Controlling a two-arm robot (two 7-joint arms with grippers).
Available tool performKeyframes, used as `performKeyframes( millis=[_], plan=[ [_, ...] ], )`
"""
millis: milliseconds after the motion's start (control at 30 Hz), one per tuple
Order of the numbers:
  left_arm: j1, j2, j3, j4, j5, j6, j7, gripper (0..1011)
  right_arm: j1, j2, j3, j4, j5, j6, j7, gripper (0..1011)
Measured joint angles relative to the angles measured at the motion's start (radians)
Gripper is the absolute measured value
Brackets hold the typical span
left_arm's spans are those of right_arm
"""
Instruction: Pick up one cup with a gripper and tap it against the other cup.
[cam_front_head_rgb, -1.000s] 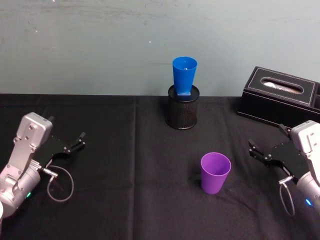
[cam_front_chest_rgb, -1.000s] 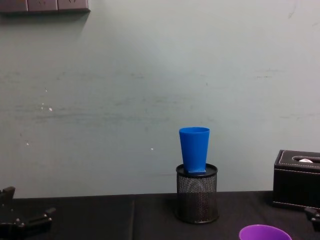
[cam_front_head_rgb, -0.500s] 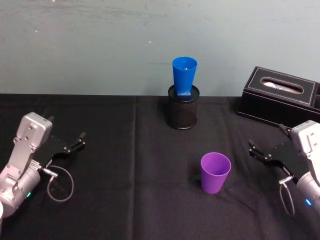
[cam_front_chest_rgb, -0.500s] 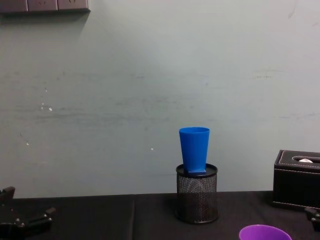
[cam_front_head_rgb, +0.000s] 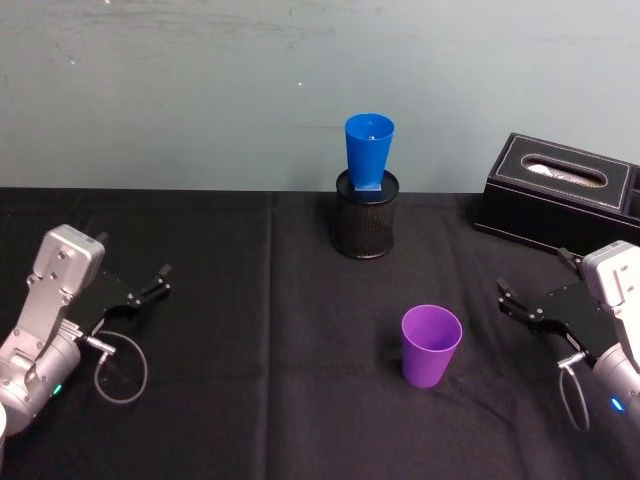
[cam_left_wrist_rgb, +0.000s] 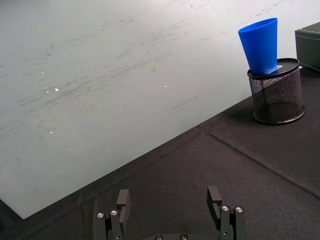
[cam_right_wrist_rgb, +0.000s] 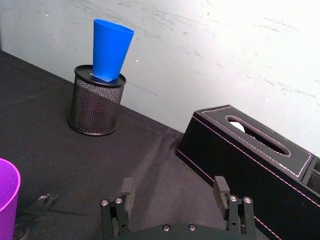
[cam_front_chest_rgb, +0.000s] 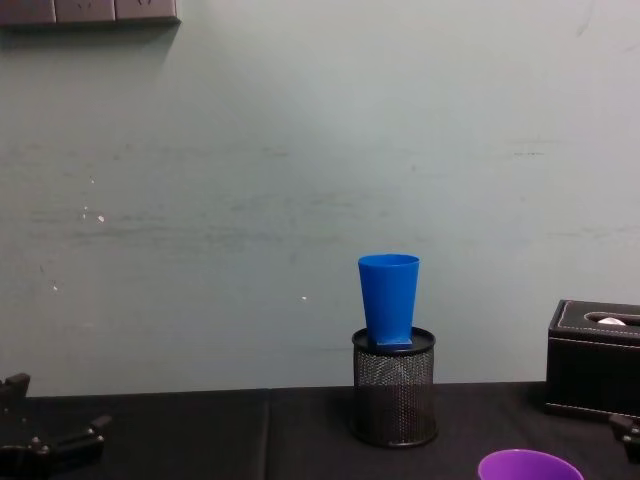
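- The blue cup (cam_front_head_rgb: 369, 150) stands upright on top of the black mesh pen holder (cam_front_head_rgb: 365, 228).
- The purple cup (cam_front_head_rgb: 430, 346) stands mouth-up and empty on the bench (cam_front_head_rgb: 250, 350), well in front of the pen holder and slightly to its right.
- The left gripper (cam_front_head_rgb: 160, 281) is far left of the pen holder, fingers spread wide, holding nothing.
- The right gripper (cam_front_head_rgb: 503, 298) is right of the pen holder and nearer the robot, fingers also spread, touching nothing.
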Motion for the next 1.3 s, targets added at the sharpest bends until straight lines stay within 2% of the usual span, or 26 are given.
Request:
performKeyframes(
  millis=[133, 400, 500, 633, 667, 867, 1033, 1300],
  plan=[
    [0.0, 0.0, 0.0, 0.0, 0.0, 0.0, 0.0, 1011, -0.003, 0.002, 0.005, -0.004, -0.002, -0.008, 0.005, 1003],
    [0.0, 0.0, 0.0, 0.0, 0.0, 0.0, 0.0, 1011, -0.037, 0.026, 0.041, -0.051, 0.007, -0.062, 0.059, 1003],
    [0.0, 0.0, 0.0, 0.0, 0.0, 0.0, 0.0, 1011, -0.051, 0.05, 0.047, -0.069, 0.028, -0.09, 0.119, 1003],
    [0.0, 0.0, 0.0, 0.0, 0.0, 0.0, 0.0, 1011, -0.061, 0.086, 0.048, -0.079, 0.082, -0.119, 0.245, 1003],
    [0.0, 0.0, 0.0, 0.0, 0.0, 0.0, 0.0, 1011, -0.061, 0.097, 0.045, -0.078, 0.106, -0.125, 0.301, 1003],
    [0.0, 0.0, 0.0, 0.0, 0.0, 0.0, 0.0, 1011, -0.05, 0.113, 0.026, -0.046, 0.2, -0.124, 0.499, 1003],
    [0.0, 0.0, 0.0, 0.0, 0.0, 0.0, 0.0, 1011, -0.042, 0.1, 0.015, -0.018, 0.242, -0.1, 0.586, 1003],
    [0.0, 0.0, 0.0, 0.0, 0.0, 0.0, 0.0, 1011, -0.025, 0.072, 0.004, 0.013, 0.255, -0.082, 0.657, 1003]
  ],
)
